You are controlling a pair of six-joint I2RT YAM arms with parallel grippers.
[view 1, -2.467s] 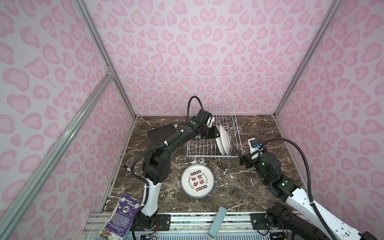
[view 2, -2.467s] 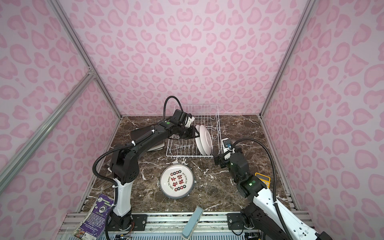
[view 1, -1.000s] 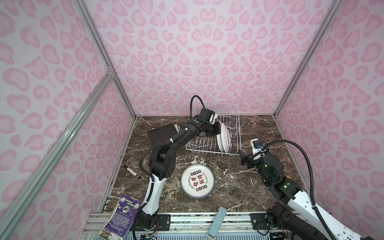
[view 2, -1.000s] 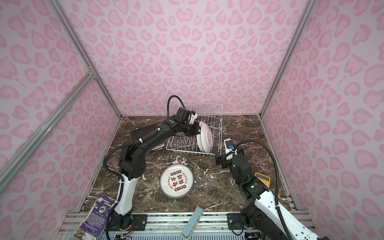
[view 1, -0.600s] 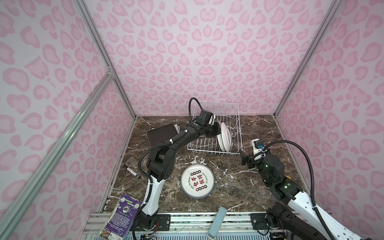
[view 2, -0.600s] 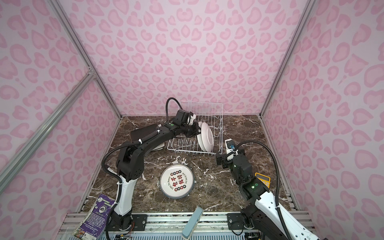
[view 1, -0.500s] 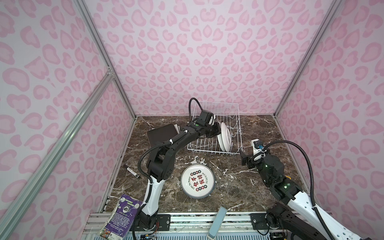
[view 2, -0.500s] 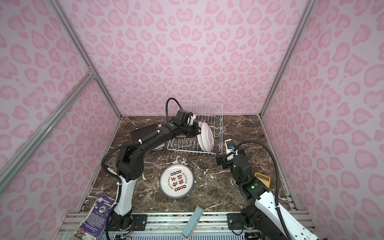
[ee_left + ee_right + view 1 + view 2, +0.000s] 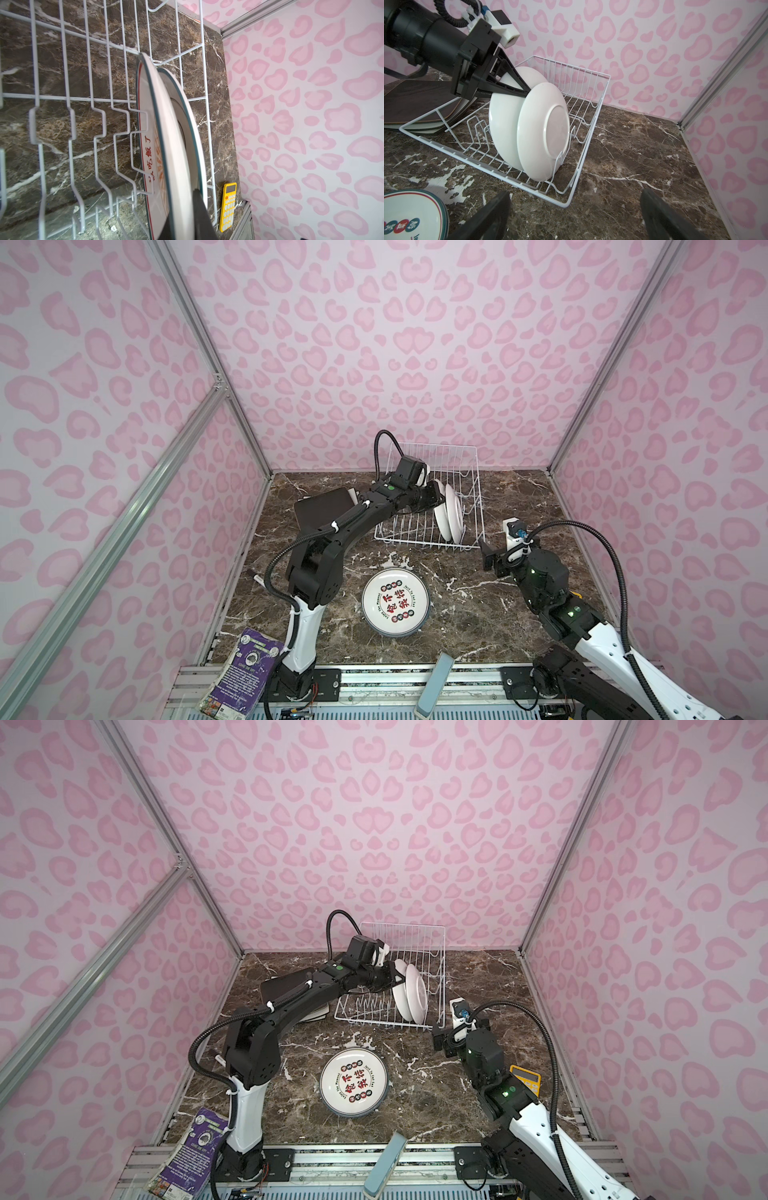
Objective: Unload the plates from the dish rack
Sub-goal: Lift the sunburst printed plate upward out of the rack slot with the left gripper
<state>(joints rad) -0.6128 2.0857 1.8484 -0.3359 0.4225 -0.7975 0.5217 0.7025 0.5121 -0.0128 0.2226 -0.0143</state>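
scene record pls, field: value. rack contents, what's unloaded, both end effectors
dish rack: on the marble table, near the back wall
gripped plate: round, upright in rack, top rim pinched by left end effector
other rack plate: round, upright beside it, free, against a prong
right end effector: open, empty, above the table in front of the rack
unloaded round plates: flat stack, print up, in front of rack
unloaded square plates: stack left of rack, dark brown one on top
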